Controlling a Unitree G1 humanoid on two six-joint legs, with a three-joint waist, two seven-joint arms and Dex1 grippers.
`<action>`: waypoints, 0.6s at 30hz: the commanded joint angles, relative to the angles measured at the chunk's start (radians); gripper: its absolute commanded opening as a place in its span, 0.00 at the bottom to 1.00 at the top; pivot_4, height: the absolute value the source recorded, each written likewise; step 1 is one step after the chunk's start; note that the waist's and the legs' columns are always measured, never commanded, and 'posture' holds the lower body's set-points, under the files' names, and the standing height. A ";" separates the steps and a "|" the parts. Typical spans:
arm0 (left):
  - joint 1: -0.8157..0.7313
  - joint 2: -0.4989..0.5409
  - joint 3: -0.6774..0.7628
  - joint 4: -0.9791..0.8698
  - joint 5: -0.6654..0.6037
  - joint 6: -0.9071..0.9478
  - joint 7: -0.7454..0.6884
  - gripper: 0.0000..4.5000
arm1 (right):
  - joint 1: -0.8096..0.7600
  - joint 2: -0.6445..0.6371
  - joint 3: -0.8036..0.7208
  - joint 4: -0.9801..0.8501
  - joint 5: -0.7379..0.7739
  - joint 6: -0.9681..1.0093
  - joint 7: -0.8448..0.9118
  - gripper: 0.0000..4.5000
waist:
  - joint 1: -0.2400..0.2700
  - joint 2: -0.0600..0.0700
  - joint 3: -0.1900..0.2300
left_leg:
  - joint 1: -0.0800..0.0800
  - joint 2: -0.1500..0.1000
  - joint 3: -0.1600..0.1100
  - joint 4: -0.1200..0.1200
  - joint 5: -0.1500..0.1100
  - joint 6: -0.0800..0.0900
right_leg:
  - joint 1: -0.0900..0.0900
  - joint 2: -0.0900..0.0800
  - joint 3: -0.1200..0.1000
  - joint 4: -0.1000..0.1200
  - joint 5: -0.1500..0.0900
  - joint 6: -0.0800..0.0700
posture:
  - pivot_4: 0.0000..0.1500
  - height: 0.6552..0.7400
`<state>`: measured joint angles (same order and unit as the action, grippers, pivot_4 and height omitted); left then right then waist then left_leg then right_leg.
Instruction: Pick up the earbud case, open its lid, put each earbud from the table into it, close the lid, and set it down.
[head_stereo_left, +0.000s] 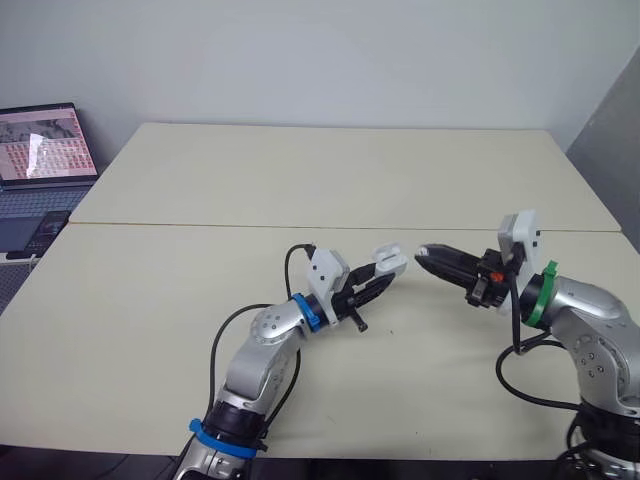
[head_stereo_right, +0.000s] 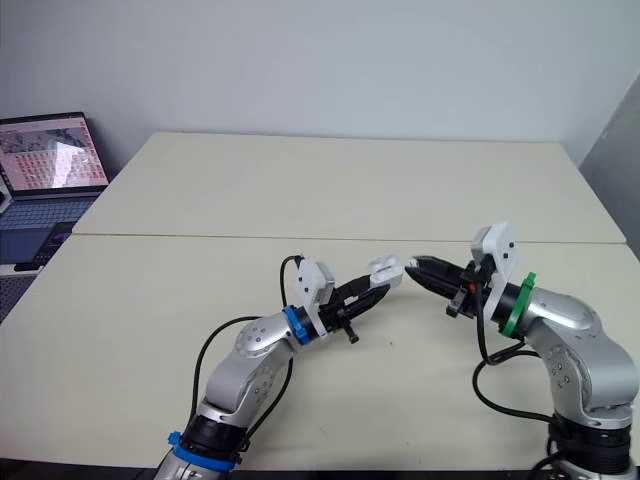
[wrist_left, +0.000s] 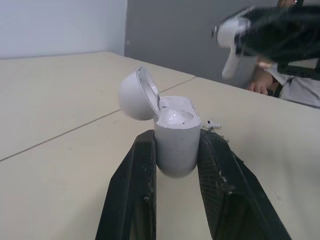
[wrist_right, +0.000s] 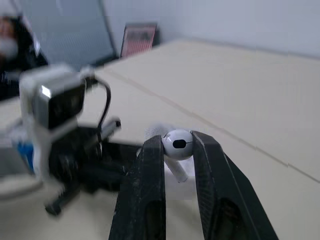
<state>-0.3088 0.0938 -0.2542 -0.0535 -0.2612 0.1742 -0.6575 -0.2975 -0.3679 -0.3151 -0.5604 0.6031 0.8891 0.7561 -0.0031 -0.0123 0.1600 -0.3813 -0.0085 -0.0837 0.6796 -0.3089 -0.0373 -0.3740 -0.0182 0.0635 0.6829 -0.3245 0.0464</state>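
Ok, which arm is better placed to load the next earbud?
Right: the right claw grips a small white earbud near the open white plastic case, which the left claw is holding.

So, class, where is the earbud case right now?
The earbud case, lid open, is pinched in the left gripper above the table, just left of the right gripper holding an earbud.

Office, pale tables (head_stereo_left: 300, 170), open laptop (head_stereo_left: 45, 150)
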 joint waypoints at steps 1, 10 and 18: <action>-0.046 -0.046 -0.022 0.025 0.030 -0.059 0.023 0.17 | -0.039 0.088 -0.052 -0.069 0.131 0.043 -0.171 0.09 | 0.000 0.000 0.000 | 0.000 0.000 0.000 0.000 0.000 0.000 | 0.000 0.000 0.000 0.000 0.000 0.000 | 1.00 1.00; -0.055 -0.092 0.001 0.043 0.042 -0.130 0.073 0.17 | 0.025 0.202 0.042 -0.085 0.169 -0.001 -0.386 0.09 | -0.006 0.001 0.000 | 0.000 0.000 0.000 0.000 0.000 0.000 | -0.001 0.000 0.000 0.000 0.000 0.000 | 1.00 1.00; -0.042 -0.083 -0.006 0.034 0.041 -0.142 0.074 0.17 | 0.082 0.221 0.117 -0.071 0.163 -0.078 -0.439 0.09 | -0.010 0.001 0.000 | 0.000 0.000 0.001 0.000 0.000 0.000 | -0.001 0.000 -0.001 0.000 0.000 0.000 | 1.00 1.00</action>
<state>-0.3514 0.0163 -0.2659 0.0098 -0.2192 0.0558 -0.5857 -0.2126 -0.1451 -0.2029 -0.6109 0.7571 0.8446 0.3233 -0.0128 -0.0117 0.1597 -0.3814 -0.0085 -0.0831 0.6792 -0.3088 -0.0373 -0.3747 -0.0180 0.0627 0.6830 -0.3245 0.0465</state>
